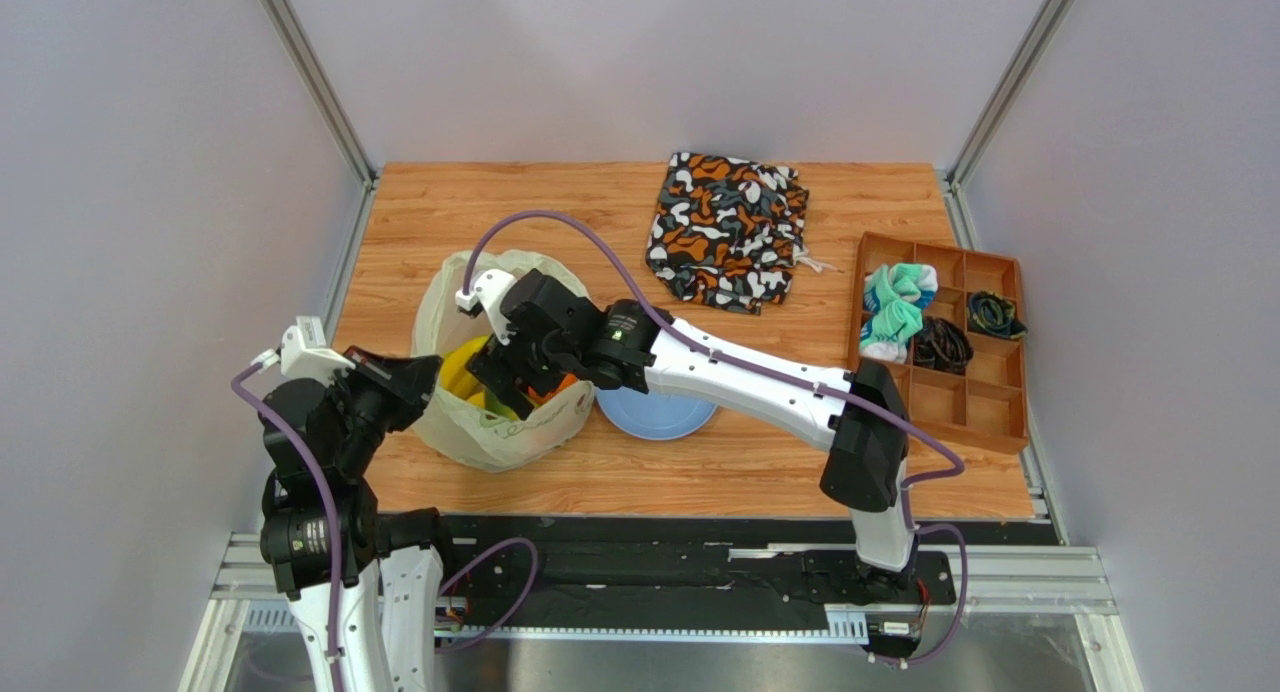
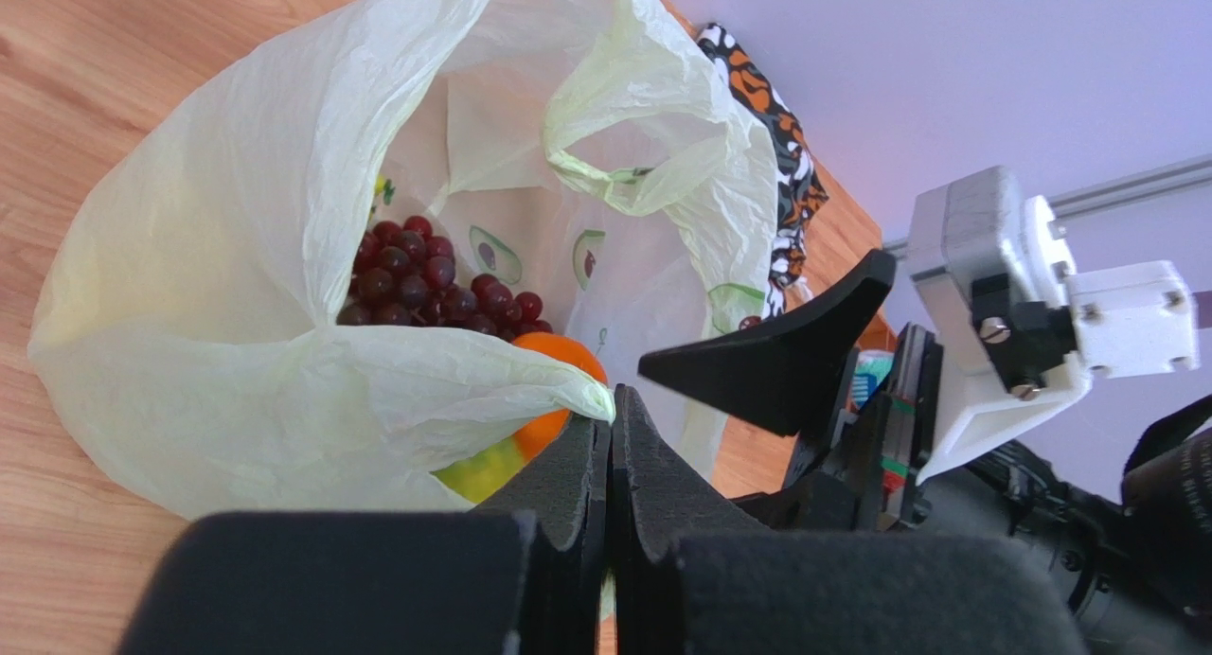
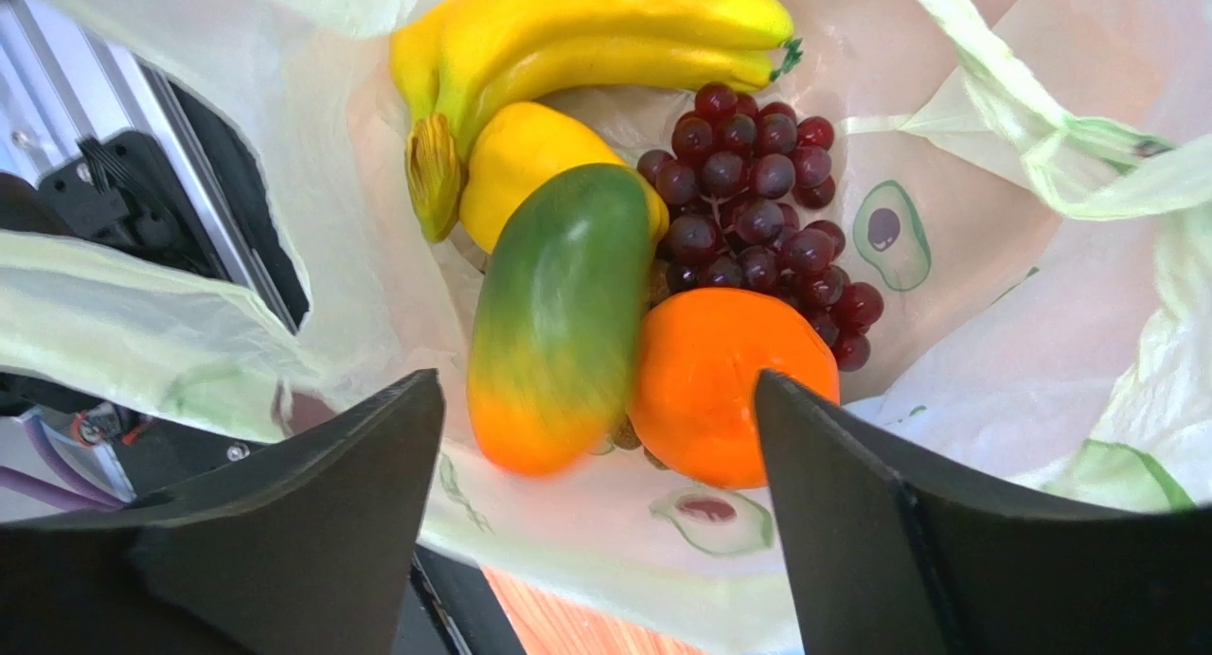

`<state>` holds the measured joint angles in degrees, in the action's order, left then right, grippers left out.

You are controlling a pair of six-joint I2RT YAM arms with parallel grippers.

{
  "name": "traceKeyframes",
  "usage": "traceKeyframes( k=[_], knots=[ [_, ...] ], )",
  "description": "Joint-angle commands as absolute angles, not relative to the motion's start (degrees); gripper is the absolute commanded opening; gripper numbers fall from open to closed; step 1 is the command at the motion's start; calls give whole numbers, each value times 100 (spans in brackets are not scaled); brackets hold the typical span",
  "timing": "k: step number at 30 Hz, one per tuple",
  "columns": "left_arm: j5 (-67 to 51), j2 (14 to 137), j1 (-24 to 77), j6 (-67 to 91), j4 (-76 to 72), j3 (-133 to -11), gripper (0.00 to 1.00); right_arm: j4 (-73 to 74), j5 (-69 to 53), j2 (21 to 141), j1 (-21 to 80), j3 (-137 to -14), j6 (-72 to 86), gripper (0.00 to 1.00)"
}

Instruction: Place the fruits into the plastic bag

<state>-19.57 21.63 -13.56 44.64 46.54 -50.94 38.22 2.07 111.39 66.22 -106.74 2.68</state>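
The pale yellow-green plastic bag (image 1: 496, 422) stands open at the table's left. Inside it, the right wrist view shows yellow bananas (image 3: 569, 38), a small yellow fruit (image 3: 519, 158), a green-orange mango (image 3: 555, 322), an orange (image 3: 726, 385) and dark purple grapes (image 3: 754, 208). The mango looks blurred. My right gripper (image 3: 598, 442) is open and empty just above the fruits, over the bag's mouth (image 1: 504, 365). My left gripper (image 2: 612, 407) is shut on the bag's near rim (image 2: 470, 364), holding it up. Grapes (image 2: 420, 279) and the orange (image 2: 558, 364) show past it.
A round blue plate (image 1: 657, 413) lies right of the bag under the right arm. An orange-black-white cloth bag (image 1: 727, 227) lies at the back. A brown compartment tray (image 1: 944, 340) with small items stands at the right.
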Motion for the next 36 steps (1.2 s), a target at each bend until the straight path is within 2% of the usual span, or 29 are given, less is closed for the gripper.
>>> traceKeyframes(
  k=[1, 7, 19, 36],
  knots=[
    [-2065, 2092, -1336, 4482, 4693, -5080, 0, 3841, 237, 11101, 6645, -11135, 193, 91],
    [-2179, 2092, -1345, 4544, 4641, -5045, 0, 3832, 430, 11293, 6645, -11408, 106, 93],
    [-2426, 1951, -1353, 4632, 4720, -4992, 0, 3288, 1756, 12278, 6627, -12216, -896, 93],
    [-2584, 1890, -1345, 4676, 4729, -4878, 0, 2294, 2144, 13095, 6434, -12506, -1406, 94]
  ],
)
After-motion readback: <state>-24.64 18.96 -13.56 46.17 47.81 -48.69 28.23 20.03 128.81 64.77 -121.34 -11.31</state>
